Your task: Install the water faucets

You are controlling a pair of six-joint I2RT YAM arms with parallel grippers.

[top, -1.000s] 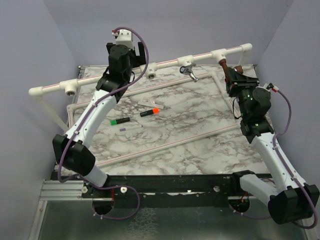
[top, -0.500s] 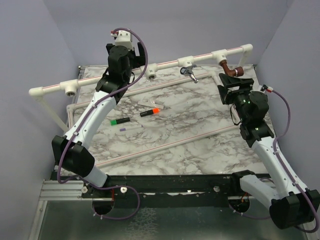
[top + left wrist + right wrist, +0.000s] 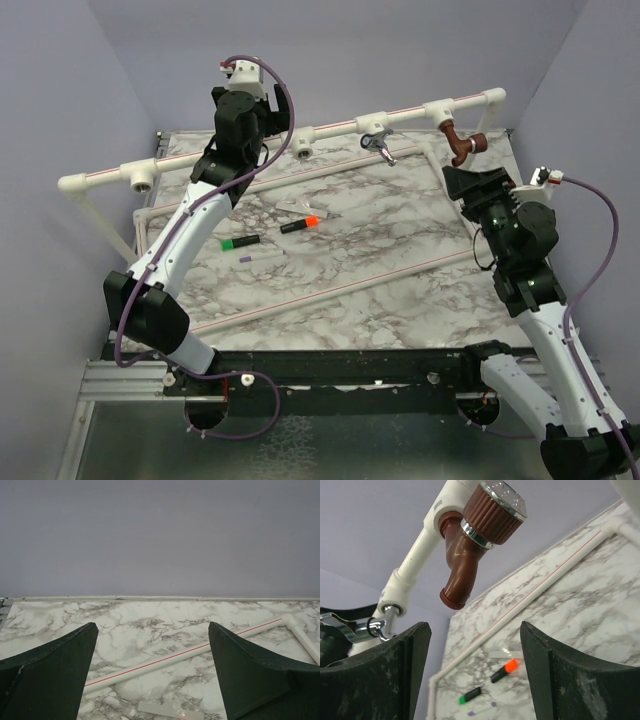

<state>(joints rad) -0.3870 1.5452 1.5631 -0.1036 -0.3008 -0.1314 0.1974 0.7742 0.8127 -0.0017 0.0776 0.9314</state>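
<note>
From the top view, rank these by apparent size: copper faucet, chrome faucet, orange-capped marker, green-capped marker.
1. copper faucet, bulkiest.
2. chrome faucet, a little smaller.
3. orange-capped marker and green-capped marker: both thin and similar in length, too alike to rank.

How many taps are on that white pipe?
2. A brown tap hangs near the pipe's right end; a silver tap hangs further left along it. None seems hidden.
</note>
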